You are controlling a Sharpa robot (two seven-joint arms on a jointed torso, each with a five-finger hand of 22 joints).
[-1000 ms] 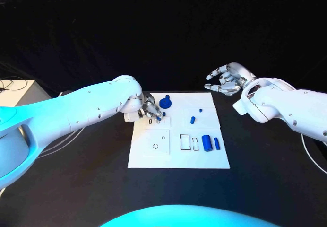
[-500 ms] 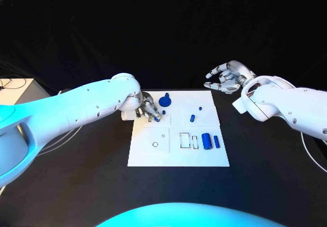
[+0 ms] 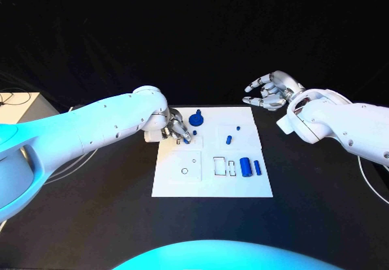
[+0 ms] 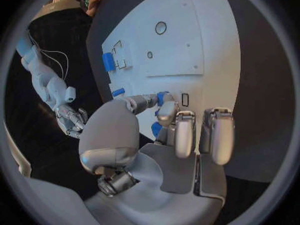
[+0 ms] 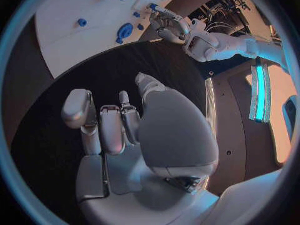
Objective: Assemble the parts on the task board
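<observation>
On the black table (image 3: 97,225), in the head view, the white task board (image 3: 212,185) is lying in the middle, with the left hand (image 3: 177,130) reaching over its near-left upper corner and pinching a small blue part (image 3: 186,142) at its fingertips, just above the board's surface. A round blue knob-shaped part (image 3: 196,119) is sitting just beside that hand, further up the board. A small blue peg (image 3: 229,140) and a tiny blue piece (image 3: 238,128) are lying toward the board's right side, and a thick blue cylinder (image 3: 245,168) and a thinner blue bar (image 3: 257,167) are lying side by side near the right edge. The right hand (image 3: 271,91) is hanging beyond the board's far right corner, well apart from the parts, its fingers curled loosely apart and holding nothing.

In the left wrist view, the left hand (image 4: 156,135) is gripping the small blue part (image 4: 164,96) between thumb and a fingertip, right over the task board (image 4: 206,45); the thick blue cylinder (image 4: 109,61) is lying further off.

In the right wrist view, the right hand (image 5: 125,130) is hovering over bare black table (image 5: 94,80) with fingers apart and empty, while the task board (image 5: 81,5), the knob-shaped part (image 5: 124,32) and the left hand (image 5: 167,25) are showing beyond it.
</observation>
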